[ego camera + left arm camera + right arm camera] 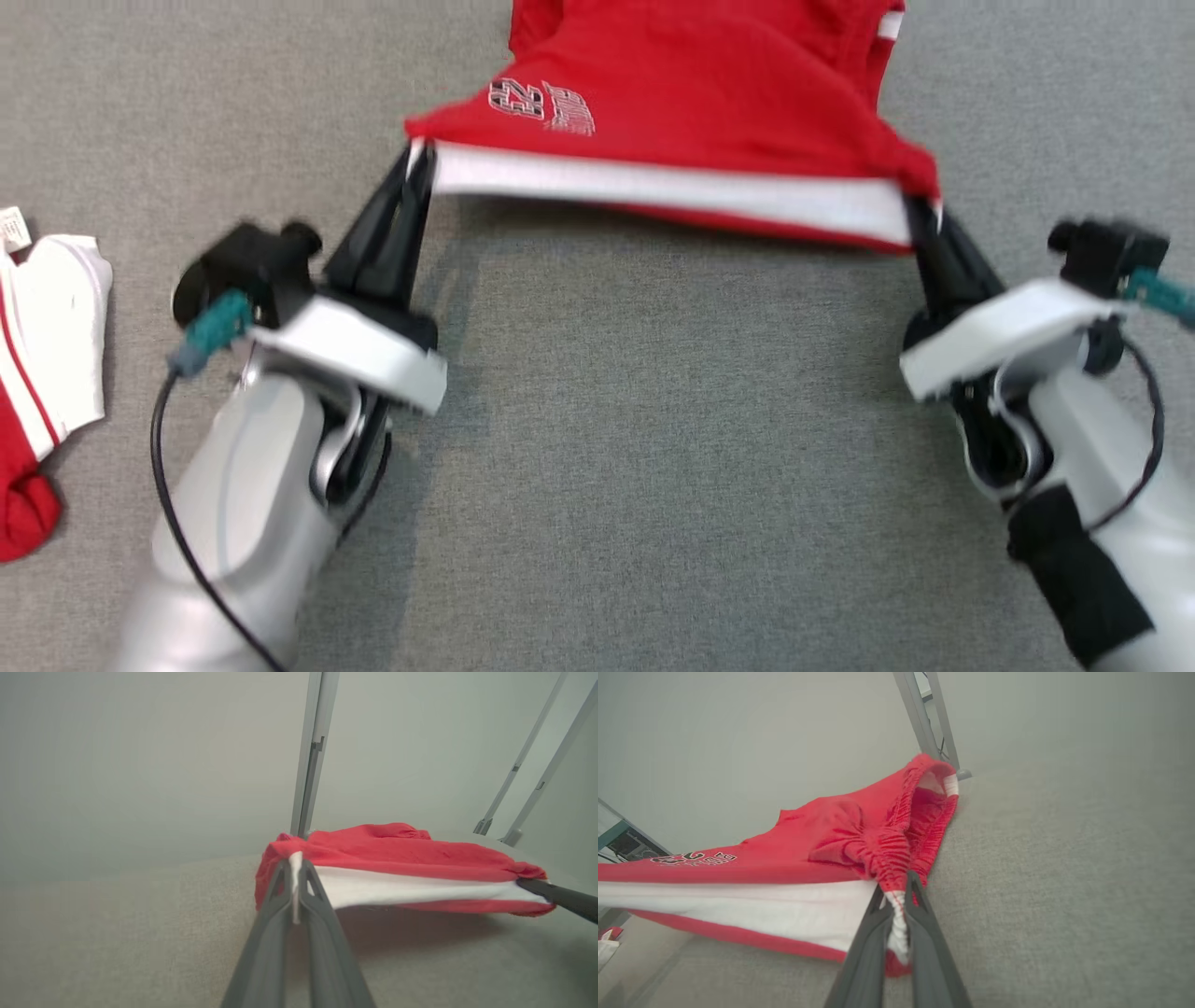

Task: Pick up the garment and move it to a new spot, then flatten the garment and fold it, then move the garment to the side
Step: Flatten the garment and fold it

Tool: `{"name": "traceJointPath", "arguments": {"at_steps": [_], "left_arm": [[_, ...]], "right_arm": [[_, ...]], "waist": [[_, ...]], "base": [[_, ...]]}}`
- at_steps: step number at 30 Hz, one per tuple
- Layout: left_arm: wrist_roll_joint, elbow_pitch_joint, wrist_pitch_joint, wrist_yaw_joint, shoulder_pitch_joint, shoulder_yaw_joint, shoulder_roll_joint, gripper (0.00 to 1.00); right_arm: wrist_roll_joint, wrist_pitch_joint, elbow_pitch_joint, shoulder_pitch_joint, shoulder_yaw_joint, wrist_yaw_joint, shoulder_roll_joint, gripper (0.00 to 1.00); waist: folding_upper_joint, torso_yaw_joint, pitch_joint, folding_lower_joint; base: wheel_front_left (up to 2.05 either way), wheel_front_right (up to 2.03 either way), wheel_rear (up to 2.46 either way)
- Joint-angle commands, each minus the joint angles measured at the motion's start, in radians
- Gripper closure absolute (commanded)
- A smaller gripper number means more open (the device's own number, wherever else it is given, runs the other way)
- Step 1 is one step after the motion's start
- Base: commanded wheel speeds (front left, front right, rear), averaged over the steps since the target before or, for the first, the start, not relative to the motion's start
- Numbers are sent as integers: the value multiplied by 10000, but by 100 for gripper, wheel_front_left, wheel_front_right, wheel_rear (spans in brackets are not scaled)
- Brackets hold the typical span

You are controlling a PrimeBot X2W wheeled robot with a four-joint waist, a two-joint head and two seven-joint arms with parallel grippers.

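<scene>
Pinching opposite ends of its white side band, left gripper (417, 166) and right gripper (926, 217) are holding the red garment (691, 84) stretched between them. Both sets of jaws are closing narrowly on cloth. Its near edge is hanging above the grey carpet (653, 467) while its far part is trailing toward the carpet's far edge. Such thin pinches are risking a slip if the arms are pulling wider, and the dragging waistband is likely bunching, which would spoil the flattening. Metal posts (310, 751) are standing well behind the garment, beyond the carpet's far edge, and other red-and-white clothing (47, 373) is lying at the carpet's left edge
</scene>
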Motion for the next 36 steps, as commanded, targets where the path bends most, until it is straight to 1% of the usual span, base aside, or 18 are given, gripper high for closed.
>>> {"name": "traceJointPath", "arguments": {"at_steps": [1,5,6,7,11,12,14,15,19,22,26,30,36], "left_arm": [[89,-358,-16,136,574,136,170,100],[20,-1318,8,440,2244,224,457,100],[20,-1318,8,440,2244,224,457,100],[-2,-1555,52,558,2621,245,551,100],[-224,-2548,524,939,4123,279,801,100],[-352,-3068,762,1127,4746,295,874,100],[-471,-3526,1040,1330,5361,271,948,100],[-555,-3950,1269,1514,5876,271,1010,100],[-683,-4705,1592,1922,6774,281,1083,100],[-706,-5250,1765,2227,7303,330,1148,100],[-729,-5816,1878,2530,7737,434,1237,100],[-704,-6134,1946,2624,7790,523,1337,100],[-621,-6498,1990,2557,7367,662,1523,100]], "right_arm": [[148,-53,-213,571,-11,-1,-107,100],[558,-55,-871,2035,-34,-2,-305,100],[558,-55,-871,2035,-34,-2,-305,100],[600,-54,-1035,2353,5,-2,-353,100],[744,-25,-1505,3588,94,-5,-633,100],[822,53,-1703,4088,64,-11,-726,97],[883,186,-1923,4582,11,-11,-792,100],[858,328,-2100,5049,-82,-13,-889,100],[740,585,-2498,5939,-469,-25,-998,100],[515,801,-2882,6572,-852,-30,-1081,100],[168,1153,-3574,7294,-1455,-39,-976,100],[-352,1648,-4239,7764,-2061,-41,-731,100],[-1124,2590,-5215,8211,-2955,-42,-186,100]], "waist": [[0,-11,-289,0],[0,-9,-764,0],[0,-9,-764,0],[0,-31,-888,0],[0,-84,-1362,0],[0,-99,-1561,0],[0,-114,-1755,0],[0,-111,-1934,0],[0,-64,-2224,0],[0,-23,-2352,0],[0,29,-2422,0],[0,36,-2414,0],[0,-41,-2332,0]], "base": [[0,0,0],[0,0,0],[0,0,0],[0,0,0],[0,0,0],[0,0,0],[0,0,0],[0,0,0],[0,0,0],[0,0,0],[0,0,0],[0,0,0],[0,0,0]]}}
